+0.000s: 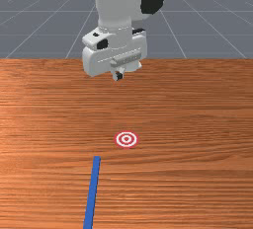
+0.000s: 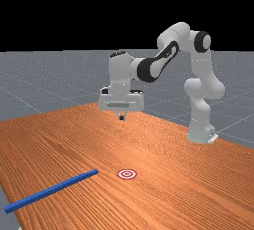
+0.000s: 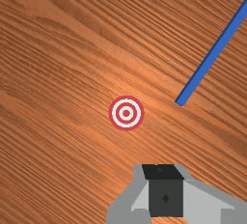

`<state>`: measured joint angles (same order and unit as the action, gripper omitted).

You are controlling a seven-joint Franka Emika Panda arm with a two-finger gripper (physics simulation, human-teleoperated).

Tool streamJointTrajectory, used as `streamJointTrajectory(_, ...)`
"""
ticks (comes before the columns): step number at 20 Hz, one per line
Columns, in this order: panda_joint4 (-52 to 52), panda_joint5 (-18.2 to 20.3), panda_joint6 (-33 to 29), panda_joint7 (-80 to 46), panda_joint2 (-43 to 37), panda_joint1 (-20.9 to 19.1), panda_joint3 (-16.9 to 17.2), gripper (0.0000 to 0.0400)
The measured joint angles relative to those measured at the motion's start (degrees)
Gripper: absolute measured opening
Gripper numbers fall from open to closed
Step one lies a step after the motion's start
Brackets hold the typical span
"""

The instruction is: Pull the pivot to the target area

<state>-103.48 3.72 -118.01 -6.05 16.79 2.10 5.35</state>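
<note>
My gripper (image 1: 118, 76) hangs high over the table with its fingers together and nothing between them; in the far view the gripper (image 2: 121, 117) is well above the wood. The wrist view has the gripper (image 3: 164, 179) at the bottom edge. The pivot appears as a long, straight blue bar (image 1: 92, 191), lying flat. Its near end is beside the red-and-white ringed target (image 1: 126, 139), a gap apart. In the far view the blue bar (image 2: 52, 191) lies left of the target (image 2: 127, 174). Bar (image 3: 212, 53) and target (image 3: 126, 113) are apart in the wrist view too.
The orange-brown table (image 1: 197, 124) extends around the bar and target. In the far view, the arm's base stands on it at the right, and the bar's far end lies close to the table's left edge.
</note>
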Motion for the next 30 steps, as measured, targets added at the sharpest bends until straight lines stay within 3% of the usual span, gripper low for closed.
streamJointTrajectory(4,-3.4,0.7,-8.3,2.5,5.3,-0.2,-0.3,0.0)
streamJointTrajectory(5,-1.0,0.1,-5.0,5.6,7.6,-0.7,-0.8,0.0)
streamJointTrajectory(6,-3.7,0.7,-8.8,4.3,6.8,-0.6,-0.5,0.0)
streamJointTrajectory(7,-3.6,-1.0,-8.9,5.8,6.9,-0.7,-0.1,0.0)
streamJointTrajectory(9,-0.6,0.6,-7.5,7.1,8.7,-2.1,-0.1,0.0)
streamJointTrajectory(10,0.7,5.3,-5.7,12.7,9.4,-4.8,-1.9,0.0)
streamJointTrajectory(11,1.6,1.3,-6.7,7.4,10.0,-3.0,0.1,0.0)
streamJointTrajectory(12,2.1,1.2,-7.8,9.0,10.5,-3.3,-0.2,0.0)
streamJointTrajectory(14,5.6,3.2,-4.8,10.5,12.5,-4.3,-1.0,0.0)
streamJointTrajectory(15,9.7,1.1,-0.9,8.6,14.7,-3.5,-0.2,0.0)
streamJointTrajectory(18,20.2,1.0,5.7,8.0,20.6,-3.8,-0.3,0.0)
streamJointTrajectory(19,27.7,1.0,10.8,7.7,24.7,-4.1,-0.4,0.0)
streamJointTrajectory(20,21.2,0.6,2.6,12.0,21.6,-4.3,-1.1,0.0)
streamJointTrajectory(22,37.1,1.1,14.2,7.6,30.0,-4.4,-0.7,0.0)
streamJointTrajectory(23,27.7,1.4,5.9,8.1,25.4,-4.1,-0.7,0.0)
streamJointTrajectory(25,37.4,1.4,10.6,7.7,30.9,-4.4,-0.8,0.0)
streamJointTrajectory(27,55.0,1.8,18.5,5.1,40.4,-5.1,-0.9,0.0)
streamJointTrajectory(28,55.8,1.4,18.9,6.8,41.1,-5.2,-1.1,0.0)
streamJointTrajectory(29,63.6,1.6,22.4,5.4,45.3,-5.5,-1.2,0.0)
streamJointTrajectory(30,52.6,1.6,15.0,7.0,39.8,-5.1,-1.2,0.0)
